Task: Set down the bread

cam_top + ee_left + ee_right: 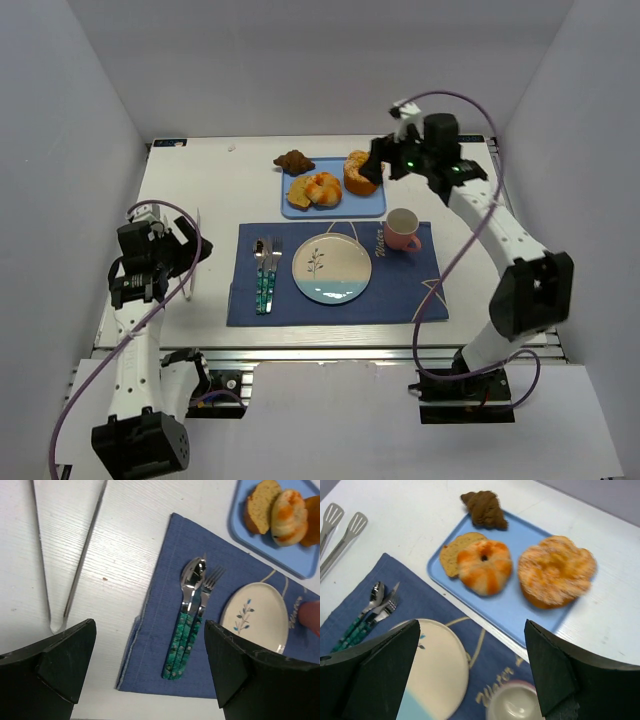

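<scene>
Ahead of the right gripper (472, 675) and a little to its right, upright on a blue tray (512, 532): the bread (556, 570). Round, so no long axis to speak of; swirled, ridged top facing straight up. Orange-golden, tall-sided, pale speckling across the crown, slightly blurred. Right gripper's jaws spread wide, clear of the bread, hovering above the tray's near edge. On the same tray, left of the bread: a flatter pale pastry (484, 572) with orange patches, touching a tan slice (452, 555); at the far edge, a dark brown lumpy pastry (485, 509), partly over the rim. Nearer the gripper, on a blue mat (395, 585): a plate (440, 675), a pink cup (515, 705), cutlery (367, 615). Left gripper (150, 672) likewise spread wide, above the table left of the mat, well apart from the tray.
</scene>
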